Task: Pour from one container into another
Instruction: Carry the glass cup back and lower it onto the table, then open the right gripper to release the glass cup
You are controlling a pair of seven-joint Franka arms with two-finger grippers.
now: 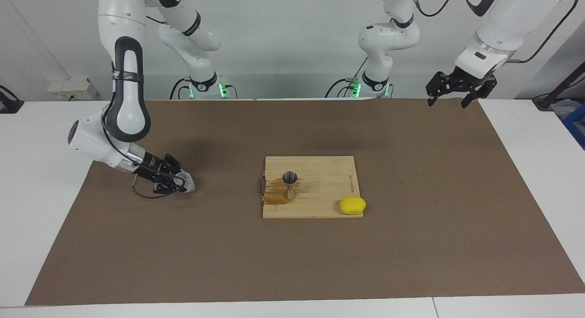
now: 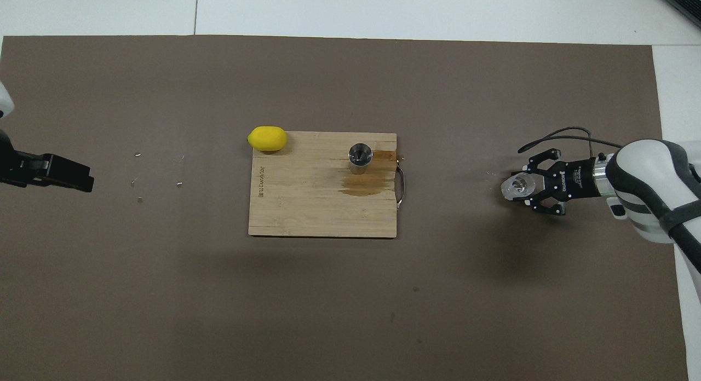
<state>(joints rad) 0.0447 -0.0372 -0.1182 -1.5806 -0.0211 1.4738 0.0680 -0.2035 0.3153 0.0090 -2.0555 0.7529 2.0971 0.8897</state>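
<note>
we hold the clear cup [image 1: 186, 182], tilted, pinched in the right gripper [image 1: 179, 182] fingers, left of centre in the facing view. the jigger [image 1: 289, 184] stands on the board [image 1: 320, 204]. left gripper [image 1: 457, 92], fingers spread, waits. a loose pinch may drop the cup.

Wooden cutting board [image 1: 320, 190] on brown mat [image 1: 411, 245] — stained; yellow lemon [image 1: 352, 205] at its corner.

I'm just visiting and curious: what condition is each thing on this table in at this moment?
Cup: held by the right gripper, low over the mat.
Jigger: upright on the board.
Board: flat, with a brown wet stain beside the jigger.
Lemon: whole, at the board's corner.
Left gripper: open, waiting, raised over the mat's edge.
</note>
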